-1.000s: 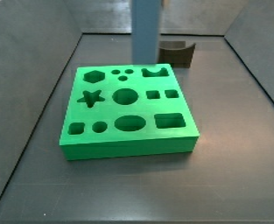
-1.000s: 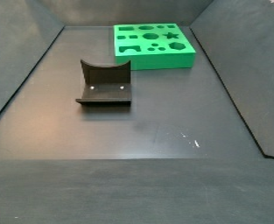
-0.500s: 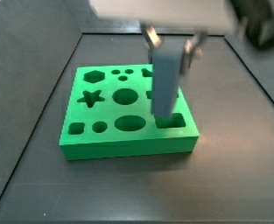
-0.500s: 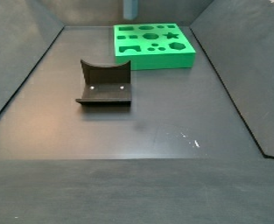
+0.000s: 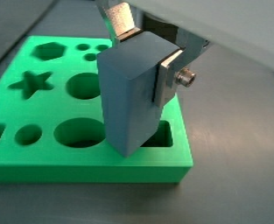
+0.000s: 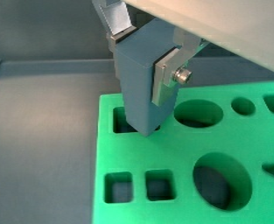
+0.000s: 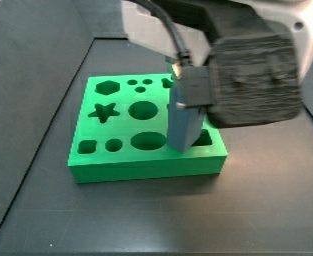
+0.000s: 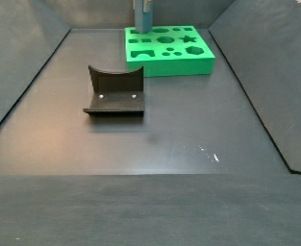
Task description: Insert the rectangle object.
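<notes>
The rectangle object [image 5: 129, 96] is a slim grey-blue block that my gripper [image 5: 147, 44] holds upright, shut on its upper part. Its lower end is askew over the edge of the rectangular hole at a corner of the green board [image 5: 57, 162]. Both wrist views show this; the block [image 6: 142, 74] stands between the silver fingers [image 6: 165, 77] over the board [image 6: 221, 210]. In a side view the block [image 7: 186, 120] stands under the gripper [image 7: 186, 85] at the board's [image 7: 119, 165] near right corner. In a side view the block [image 8: 143, 16] rises from the board [image 8: 191, 65].
The dark fixture [image 8: 114, 93] with a curved notch stands on the dark floor, apart from the board. The board has several other shaped holes, among them a star [image 7: 104, 112] and circles. Low walls edge the floor [image 8: 153, 144].
The gripper moved with the block from the back of the board to the rectangular hole and came lower; the arm now fills the top right of a side view.
</notes>
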Tool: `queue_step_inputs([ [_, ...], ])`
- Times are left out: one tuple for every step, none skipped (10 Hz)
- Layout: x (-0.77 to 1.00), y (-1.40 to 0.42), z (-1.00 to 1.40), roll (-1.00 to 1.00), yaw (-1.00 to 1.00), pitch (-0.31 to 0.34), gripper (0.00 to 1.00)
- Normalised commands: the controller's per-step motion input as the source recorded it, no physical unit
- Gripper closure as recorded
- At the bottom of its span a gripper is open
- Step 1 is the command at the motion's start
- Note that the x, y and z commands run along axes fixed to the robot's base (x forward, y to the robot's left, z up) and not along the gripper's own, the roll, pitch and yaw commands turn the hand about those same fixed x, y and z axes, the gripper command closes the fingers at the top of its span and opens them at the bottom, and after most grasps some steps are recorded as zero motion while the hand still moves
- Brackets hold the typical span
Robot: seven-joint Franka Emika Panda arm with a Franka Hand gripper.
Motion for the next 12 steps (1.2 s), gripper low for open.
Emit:
queue_step_inputs([
  [0.0,0.0,-0.25,0.0,-1.0,0.0,1.0],
  [0.0,0.0,-0.26,0.0,-1.0,0.0,1.0],
  [0.0,0.0,-0.26,0.0,-1.0,0.0,1.0],
  [0.0,0.0,-0.27,0.0,-1.0,0.0,1.0],
  [0.0,0.0,-0.28,0.0,-1.0,0.0,1.0],
  [0.0,0.0,-0.23,0.0,-1.0,0.0,1.0],
  [0.17,0.0,-0.15,0.0,-0.93,0.0,1.0],
  [0.32,-0.01,-0.21,0.0,-0.81,0.0,1.0],
  [0.39,-0.02,-0.31,0.01,-0.75,0.0,1.0],
  [0.47,-0.04,-0.33,0.03,-0.65,0.0,1.0],
  [0.55,-0.45,-0.58,0.05,-0.36,0.0,1.0],
  [0.42,-0.42,-0.57,0.02,-0.28,0.0,1.0],
])
